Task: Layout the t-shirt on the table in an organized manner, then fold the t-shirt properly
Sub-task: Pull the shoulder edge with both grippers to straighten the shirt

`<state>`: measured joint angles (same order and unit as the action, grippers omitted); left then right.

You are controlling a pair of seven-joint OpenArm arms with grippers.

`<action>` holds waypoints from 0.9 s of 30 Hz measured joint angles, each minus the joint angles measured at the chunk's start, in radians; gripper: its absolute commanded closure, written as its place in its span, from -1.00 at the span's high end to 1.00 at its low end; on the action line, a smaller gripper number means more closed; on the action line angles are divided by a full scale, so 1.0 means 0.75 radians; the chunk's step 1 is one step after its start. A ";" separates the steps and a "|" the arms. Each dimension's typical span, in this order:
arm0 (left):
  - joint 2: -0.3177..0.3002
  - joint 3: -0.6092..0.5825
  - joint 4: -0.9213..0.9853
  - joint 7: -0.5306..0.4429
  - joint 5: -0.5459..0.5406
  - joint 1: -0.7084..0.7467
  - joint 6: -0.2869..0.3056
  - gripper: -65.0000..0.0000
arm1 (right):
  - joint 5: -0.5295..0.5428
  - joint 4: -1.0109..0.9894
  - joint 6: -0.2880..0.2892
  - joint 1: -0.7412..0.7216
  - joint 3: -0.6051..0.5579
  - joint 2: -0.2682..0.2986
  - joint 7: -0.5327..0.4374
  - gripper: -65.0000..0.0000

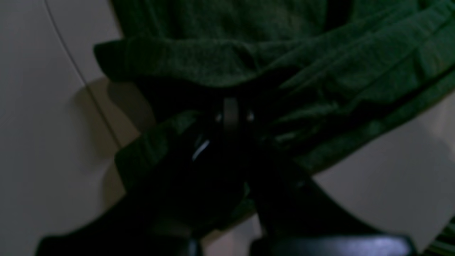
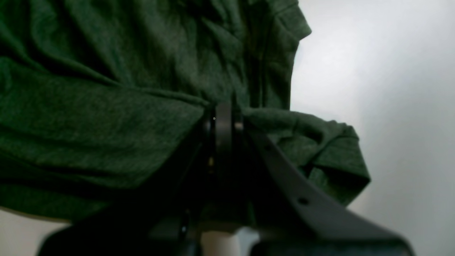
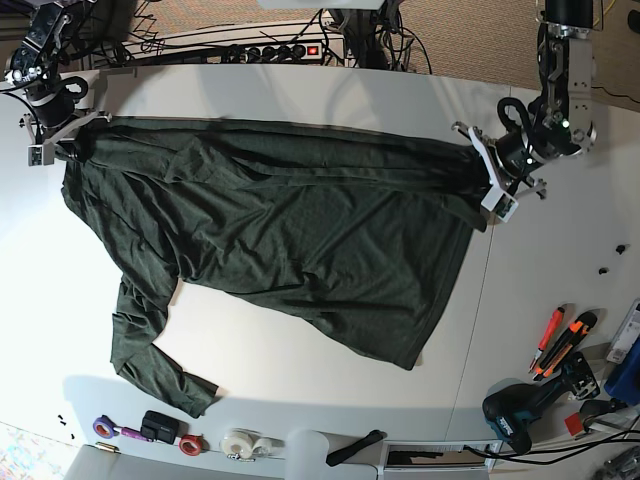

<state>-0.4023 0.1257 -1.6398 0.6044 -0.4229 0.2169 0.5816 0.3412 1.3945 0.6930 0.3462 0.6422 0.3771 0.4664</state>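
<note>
- Overhead, the t-shirt (image 3: 290, 235) lies spread across the white table (image 3: 300, 95), stretched between both arms; one sleeve trails toward the near edge
- left gripper (image 3: 487, 168) pinched tight on fabric at one end
- right gripper (image 3: 68, 143) likewise clamped on the other end

The base view looks steeply down from above on the whole desk (image 3: 300, 350), with both arms at its far corners. Each wrist view sits just behind its own hand, the left hand (image 1: 231, 117) and the right hand (image 2: 224, 121), very near and blurred. All three views share the green shirt (image 3: 290, 230) and white desk.
</note>
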 measured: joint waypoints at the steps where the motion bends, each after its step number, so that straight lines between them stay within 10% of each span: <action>1: 0.000 0.000 -0.002 -0.009 -0.012 0.013 -0.001 -1.00 | 0.001 0.000 0.000 0.001 0.000 -0.001 0.001 -1.00; 27: 0.001 0.250 -0.185 0.103 -0.129 0.365 0.032 -1.00 | 0.263 0.006 0.000 0.152 0.010 0.121 0.213 -1.00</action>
<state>-0.4019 0.3134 -1.7782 0.6819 -0.5194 0.4904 0.6056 0.5385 1.3991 0.6930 0.4603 0.6498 0.4679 0.6262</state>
